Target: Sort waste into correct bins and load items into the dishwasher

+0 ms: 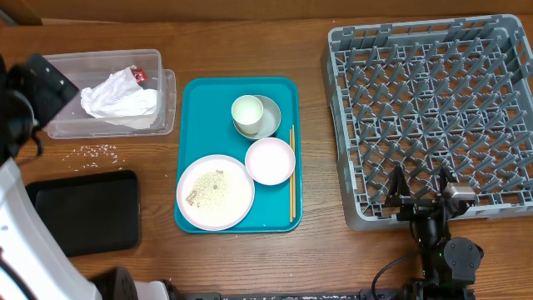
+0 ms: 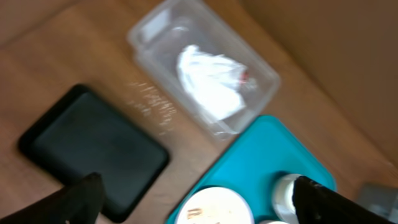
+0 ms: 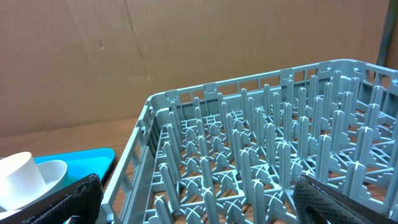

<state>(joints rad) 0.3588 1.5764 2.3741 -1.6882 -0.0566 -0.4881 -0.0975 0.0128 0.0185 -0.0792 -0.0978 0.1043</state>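
The crumpled white napkin (image 1: 117, 100) with a red scrap (image 1: 139, 76) lies in the clear tub (image 1: 58, 62). Rice grains (image 1: 98, 151) lie on the table beside the black tray (image 1: 83, 212). On the teal tray (image 1: 200, 108) are the plate (image 1: 215, 192) with crumbs, the small white bowl (image 1: 270, 160), the white cup (image 1: 247, 113) inside the grey-green bowl (image 1: 271, 118), and the chopsticks (image 1: 291, 175). My left gripper (image 2: 196, 182) is open and empty, high above the table's left side. My right gripper (image 1: 420, 187) is open and empty over the front edge of the dish rack (image 1: 433, 108).
The left wrist view shows the tub (image 2: 155, 31), napkin (image 2: 208, 81), black tray (image 2: 93, 149), rice grains (image 2: 152, 106) and teal tray (image 2: 267, 149). The right wrist view shows the rack's pegs (image 3: 261, 162) and the cup (image 3: 15, 177). A cardboard wall stands behind.
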